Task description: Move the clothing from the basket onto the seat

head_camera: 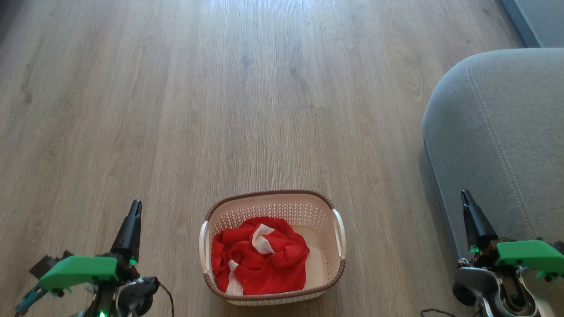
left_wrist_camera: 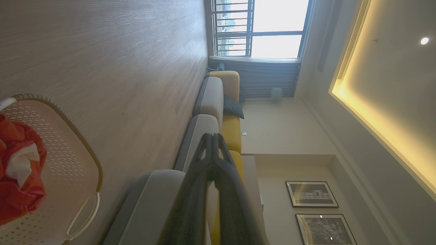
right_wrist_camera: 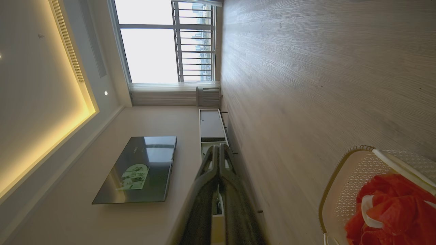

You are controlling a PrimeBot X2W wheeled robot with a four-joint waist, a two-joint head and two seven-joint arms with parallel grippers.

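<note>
Wood floor (head_camera: 176, 110), clothing (head_camera: 260, 259) in basket (head_camera: 282, 208), between clenched left claw (head_camera: 136, 205) and clenched right claw (head_camera: 464, 195)

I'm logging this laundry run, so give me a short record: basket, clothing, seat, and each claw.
basket: cream, on the wood floor
clothing: red with white trim, bunched inside the basket
seat: grey cushion, right of the basket
left claw: shut, holding nothing, left of the basket
right claw: shut, holding nothing, by the seat's near edge
progress: clothing not yet moved
</note>
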